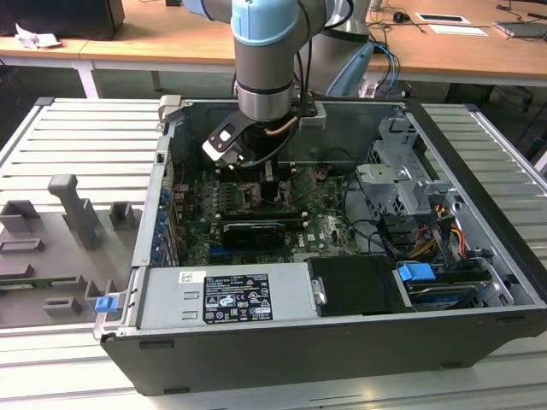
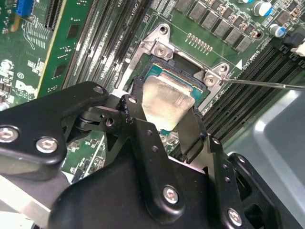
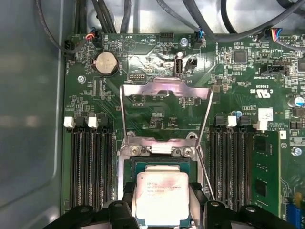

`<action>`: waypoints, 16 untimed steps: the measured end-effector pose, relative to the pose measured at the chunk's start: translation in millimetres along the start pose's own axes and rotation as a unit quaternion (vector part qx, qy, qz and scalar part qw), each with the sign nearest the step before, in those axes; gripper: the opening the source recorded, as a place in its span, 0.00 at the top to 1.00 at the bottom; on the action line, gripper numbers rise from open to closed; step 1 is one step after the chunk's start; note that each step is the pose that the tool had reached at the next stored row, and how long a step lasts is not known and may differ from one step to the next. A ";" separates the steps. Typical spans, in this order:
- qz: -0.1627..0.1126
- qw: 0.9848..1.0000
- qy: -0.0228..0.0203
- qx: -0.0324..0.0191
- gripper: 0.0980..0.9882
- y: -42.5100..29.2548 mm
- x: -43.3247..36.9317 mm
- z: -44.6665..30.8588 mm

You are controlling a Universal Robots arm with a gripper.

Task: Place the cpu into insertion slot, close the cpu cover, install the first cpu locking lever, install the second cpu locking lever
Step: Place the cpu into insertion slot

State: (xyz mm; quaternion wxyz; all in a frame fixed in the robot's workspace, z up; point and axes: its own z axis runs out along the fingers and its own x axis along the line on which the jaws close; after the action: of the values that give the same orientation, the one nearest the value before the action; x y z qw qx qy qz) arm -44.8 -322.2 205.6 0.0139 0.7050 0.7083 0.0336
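Observation:
The cpu (image 3: 162, 202) is a pale silver square chip. My gripper (image 3: 163, 188) is shut on it, one black finger (image 3: 127, 193) against each side. In the second wrist view the cpu (image 2: 167, 102) sits low over the insertion slot (image 2: 162, 50), slightly tilted; I cannot tell whether it is seated. The slot's silver rim (image 3: 157, 150) shows just beyond the chip. The cpu cover (image 3: 164, 88) stands flipped open behind the slot, its square window showing the board. A thin locking lever (image 2: 267, 85) sticks out to one side. In the exterior view my gripper (image 1: 265, 190) reaches down inside the computer case.
Long black memory slots (image 3: 93, 167) flank the socket, with a green memory stick (image 3: 264, 167) beyond one set. Cables (image 3: 143, 14) hang near the board edge by a coin battery (image 3: 107, 63). The power supply (image 1: 226, 295) and drive cage (image 1: 402, 184) crowd the case.

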 end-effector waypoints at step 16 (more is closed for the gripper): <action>0.001 1.000 0.000 0.000 0.43 -0.3 2.3 5.2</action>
State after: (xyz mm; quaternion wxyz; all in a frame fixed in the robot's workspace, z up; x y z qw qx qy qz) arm -44.7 -319.8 200.5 0.0139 0.7060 0.7073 0.0335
